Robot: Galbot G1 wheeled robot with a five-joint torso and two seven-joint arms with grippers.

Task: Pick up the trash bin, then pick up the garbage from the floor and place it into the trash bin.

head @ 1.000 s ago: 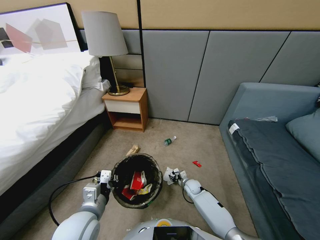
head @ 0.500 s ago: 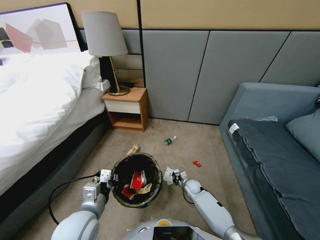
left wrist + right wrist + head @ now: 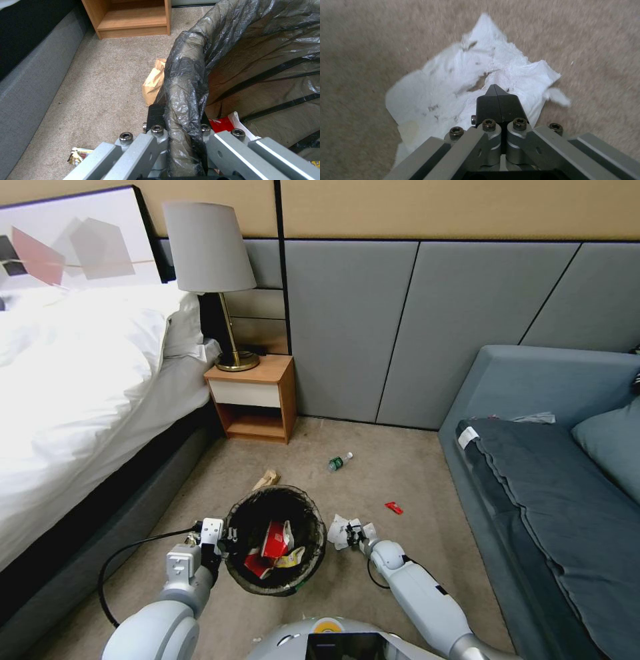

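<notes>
The trash bin (image 3: 303, 573), white with a dark bag over its rim, hangs low over the carpet and holds red and yellow wrappers. My left gripper (image 3: 223, 540) is shut on its left rim, and in the left wrist view my left gripper (image 3: 180, 117) pinches the bagged rim (image 3: 186, 82). To the bin's right, my right gripper (image 3: 351, 534) is shut on a white paper wad (image 3: 337, 529). My right gripper (image 3: 494, 95) shows closed jaws, with the torn wad (image 3: 453, 82) spread behind them. A green-labelled bottle (image 3: 340, 462), a red wrapper (image 3: 394, 507) and a tan paper scrap (image 3: 267, 479) lie on the floor.
A bed (image 3: 80, 400) runs along the left and a grey sofa (image 3: 553, 500) along the right. A wooden nightstand (image 3: 257, 397) with a lamp (image 3: 210, 253) stands at the back wall. A small wrapper (image 3: 78, 155) lies on the carpet near the bed base (image 3: 30, 75).
My right gripper and the white wad have shifted slightly to the right. The bin and my left gripper have stayed put.
</notes>
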